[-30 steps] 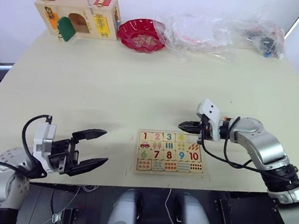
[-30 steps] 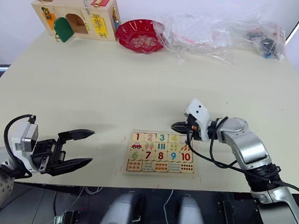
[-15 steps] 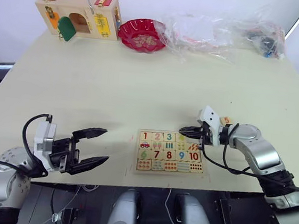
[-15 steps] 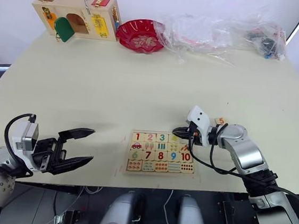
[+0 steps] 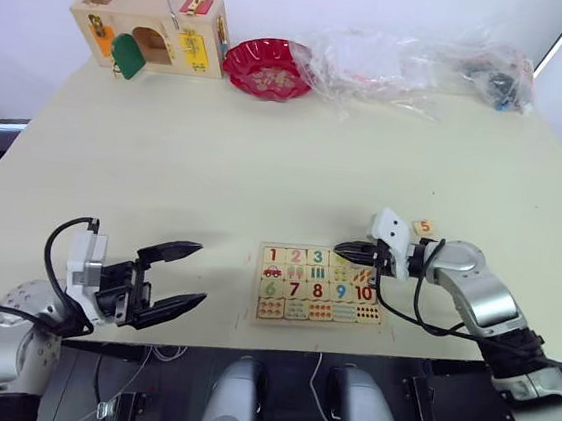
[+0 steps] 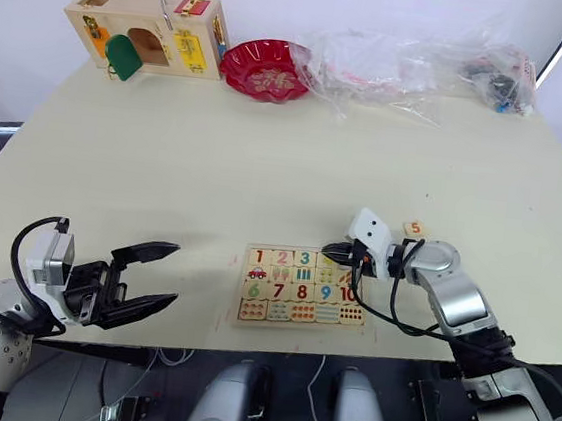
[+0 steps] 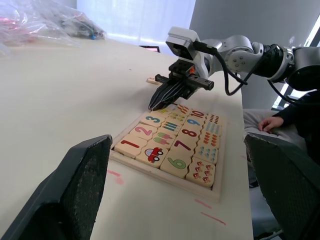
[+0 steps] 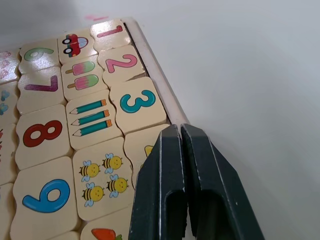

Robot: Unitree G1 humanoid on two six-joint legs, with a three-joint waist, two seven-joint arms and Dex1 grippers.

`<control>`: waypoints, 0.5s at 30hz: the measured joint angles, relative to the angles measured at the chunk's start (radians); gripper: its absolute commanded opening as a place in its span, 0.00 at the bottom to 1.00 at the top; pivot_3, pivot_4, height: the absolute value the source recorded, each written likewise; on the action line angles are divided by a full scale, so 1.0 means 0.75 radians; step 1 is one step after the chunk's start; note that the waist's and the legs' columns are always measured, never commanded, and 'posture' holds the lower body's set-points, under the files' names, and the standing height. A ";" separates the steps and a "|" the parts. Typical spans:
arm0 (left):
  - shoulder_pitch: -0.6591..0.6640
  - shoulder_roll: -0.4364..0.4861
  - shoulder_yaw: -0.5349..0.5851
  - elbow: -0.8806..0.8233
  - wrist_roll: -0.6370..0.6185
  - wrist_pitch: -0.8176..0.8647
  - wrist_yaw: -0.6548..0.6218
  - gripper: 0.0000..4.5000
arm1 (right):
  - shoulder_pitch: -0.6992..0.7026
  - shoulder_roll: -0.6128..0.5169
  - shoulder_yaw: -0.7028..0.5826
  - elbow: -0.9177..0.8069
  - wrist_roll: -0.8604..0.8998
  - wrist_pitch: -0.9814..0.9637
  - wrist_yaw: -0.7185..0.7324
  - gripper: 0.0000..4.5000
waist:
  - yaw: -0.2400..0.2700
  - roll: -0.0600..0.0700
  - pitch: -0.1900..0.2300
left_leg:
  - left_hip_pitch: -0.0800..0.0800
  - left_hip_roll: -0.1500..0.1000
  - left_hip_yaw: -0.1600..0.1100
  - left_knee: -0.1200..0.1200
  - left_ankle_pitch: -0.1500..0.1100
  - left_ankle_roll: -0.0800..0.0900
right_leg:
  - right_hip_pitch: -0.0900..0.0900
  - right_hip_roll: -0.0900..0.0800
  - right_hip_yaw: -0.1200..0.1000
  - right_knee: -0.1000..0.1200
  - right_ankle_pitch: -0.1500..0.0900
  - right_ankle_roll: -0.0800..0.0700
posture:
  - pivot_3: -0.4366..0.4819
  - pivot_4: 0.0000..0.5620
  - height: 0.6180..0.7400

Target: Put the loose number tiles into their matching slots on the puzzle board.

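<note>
The puzzle board (image 8: 152, 67) lies near the table's front edge, its tiles showing coloured numbers, pictures and dots. Its top row holds the 1 (image 5: 273, 256), 2 and 3 (image 8: 140, 101) tiles. My right gripper (image 5: 338, 247) is shut with nothing between its fingers. Its tips (image 8: 179, 130) rest low over the top row just past the 3, above a yellow-marked tile. They hide the right end of that strip of matching slots. A loose tile marked 5 (image 5: 423, 227) lies on the table behind the right wrist. My left gripper (image 5: 199, 274) hangs open and empty, left of the board.
A wooden latch box (image 5: 149, 31), a red bowl (image 5: 268, 66) and crumpled plastic bags (image 5: 408, 55) line the table's far edge. A person's hand (image 7: 272, 122) rests beyond the table's right side. Bare tabletop (image 5: 216, 163) spreads between the board and those things.
My right gripper has dropped a little toward the board's top row. As the arm shifted, the 5 tile behind it came into sight. The left gripper has not moved.
</note>
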 measured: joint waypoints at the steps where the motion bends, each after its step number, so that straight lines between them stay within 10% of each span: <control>1: 0.008 -0.006 0.000 -0.001 0.003 -0.001 0.004 1.00 | 0.029 0.007 -0.021 -0.025 0.028 -0.011 0.008 0.02 | 0.001 0.000 0.000 | 0.000 0.000 -0.001 0.000 0.000 0.000 | 0.000 0.000 0.000 0.000 0.000 0.000 | 0.48 0.27 1.00; 10: 0.055 -0.040 0.003 -0.043 0.008 -0.012 0.062 1.00 | 0.270 -0.069 -0.256 -0.290 0.189 -0.010 0.000 0.11 | 0.021 0.000 0.000 | -0.003 0.000 -0.005 0.000 0.000 0.000 | 0.000 0.000 -0.004 -0.001 0.000 -0.001 | 0.48 0.27 1.00; 15: 0.097 -0.055 0.020 -0.043 0.008 -0.019 0.098 1.00 | 0.492 -0.121 -0.413 -0.344 0.263 -0.016 -0.003 0.65 | 0.032 0.001 0.000 | -0.002 -0.001 -0.008 0.000 0.000 0.000 | 0.003 -0.001 -0.007 -0.002 -0.001 -0.001 | 0.48 0.27 1.00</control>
